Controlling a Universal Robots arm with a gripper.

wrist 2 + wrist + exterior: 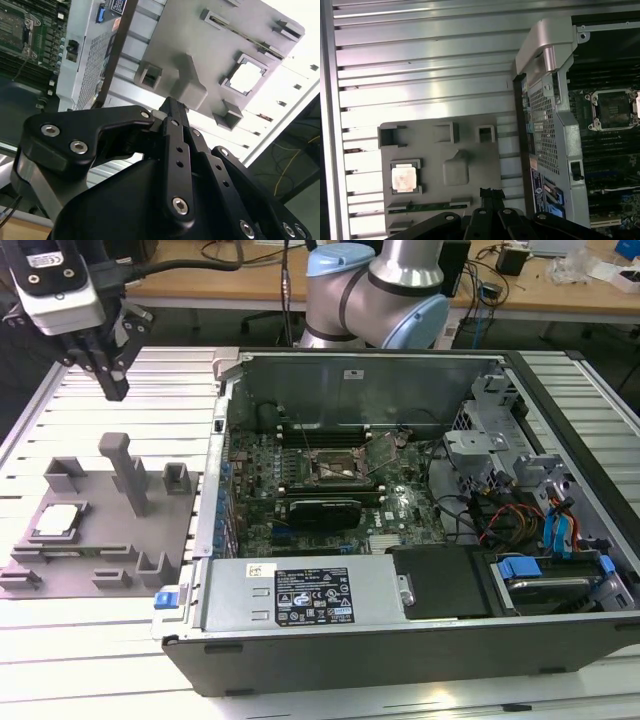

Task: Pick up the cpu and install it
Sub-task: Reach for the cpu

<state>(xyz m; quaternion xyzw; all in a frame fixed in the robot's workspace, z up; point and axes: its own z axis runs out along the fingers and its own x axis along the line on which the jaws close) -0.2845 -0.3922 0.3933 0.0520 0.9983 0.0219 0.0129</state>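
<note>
Where we see the gripper (114, 390): raised near the grey tray (105, 540), fingers pressed together, empty.
Cpu (58, 521): lying in a tray pocket.

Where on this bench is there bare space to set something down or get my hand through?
Bare slatted table lies between the grey tray and the near edge, and behind the tray, though the gripper hangs there. A strip runs along the computer case on the exterior view's right. Crowded: the tray, with posts and the cpu, and inside the case.

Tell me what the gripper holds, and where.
Nothing. The gripper hangs empty above the tray; the cpu lies in its pocket.
</note>
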